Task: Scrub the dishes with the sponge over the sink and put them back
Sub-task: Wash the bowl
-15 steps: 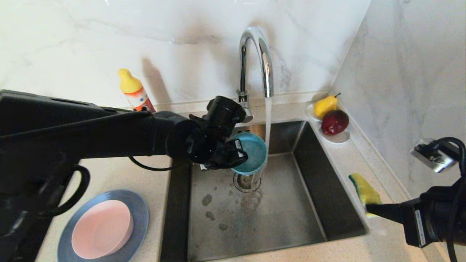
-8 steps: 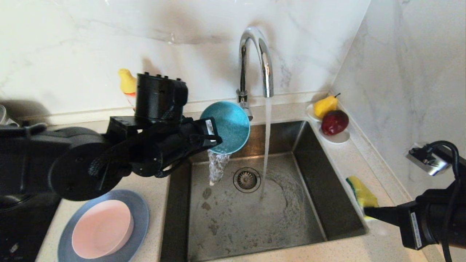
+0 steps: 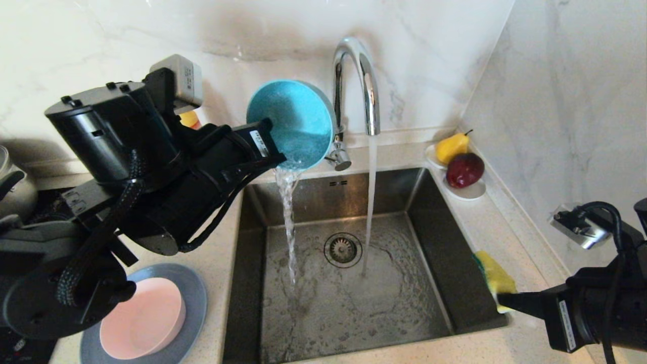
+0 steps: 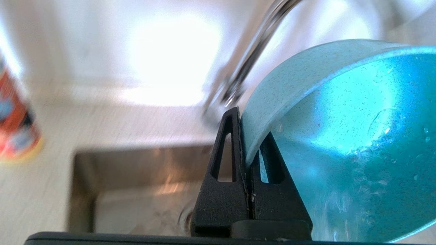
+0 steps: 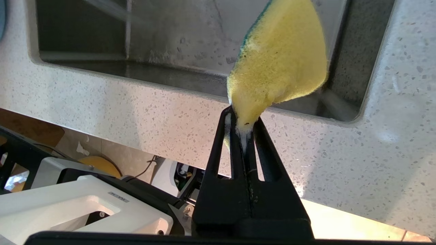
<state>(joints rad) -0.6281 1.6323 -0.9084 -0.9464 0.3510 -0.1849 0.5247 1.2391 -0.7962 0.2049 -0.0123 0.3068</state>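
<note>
Over steel sink (image 3: 429, 263), tilted speckled teal bowl (image 3: 293, 124) spills water.

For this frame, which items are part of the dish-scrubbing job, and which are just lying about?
Part of the job:
teal bowl, in left gripper, pouring water
sponge, in right gripper
sink
tap, running
pink bowl on grey-blue plate

Lying about:
pear
apple
saucer
orange bottle
</note>
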